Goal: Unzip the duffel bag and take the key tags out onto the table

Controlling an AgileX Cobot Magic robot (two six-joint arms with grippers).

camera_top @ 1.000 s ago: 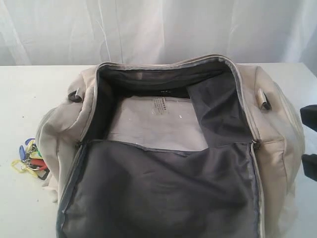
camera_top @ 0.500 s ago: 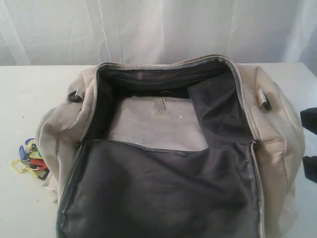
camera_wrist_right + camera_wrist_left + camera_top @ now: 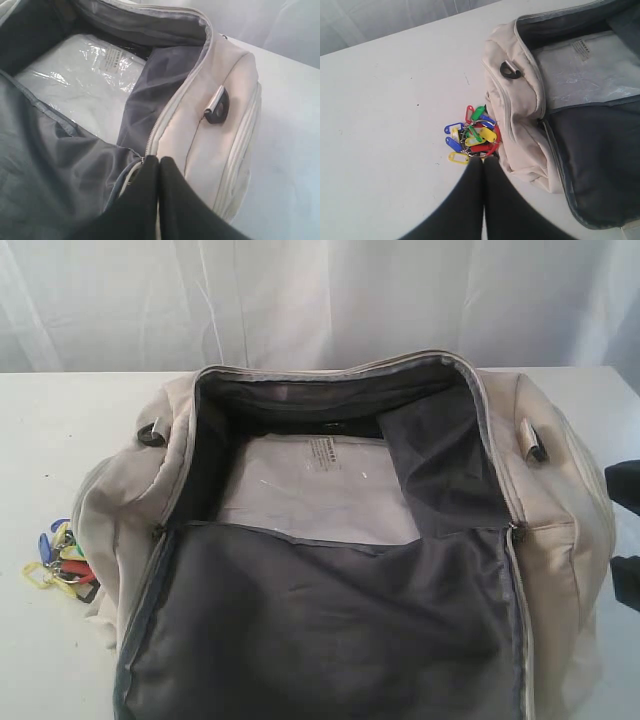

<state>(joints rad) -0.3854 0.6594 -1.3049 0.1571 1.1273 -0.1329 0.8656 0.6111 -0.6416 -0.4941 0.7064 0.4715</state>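
The cream duffel bag lies unzipped on the white table, its dark grey flap folded toward the front. The key tags, a blue, yellow, red and green bunch, rest on the table against the bag's left end. In the left wrist view my left gripper is shut, its tips high above the table and nothing visible between them. My right gripper is shut too, in the air off the bag's right side. Only dark parts of the right arm show in the exterior view.
A clear plastic packet with a printed label lies flat inside the bag. White curtains hang behind the table. Bare tabletop shows left of the tags and right of the bag. Black strap rings sit on both bag ends.
The dark right arm at the exterior view's right edge has hardly moved. The bag and the key tags lie where they were.
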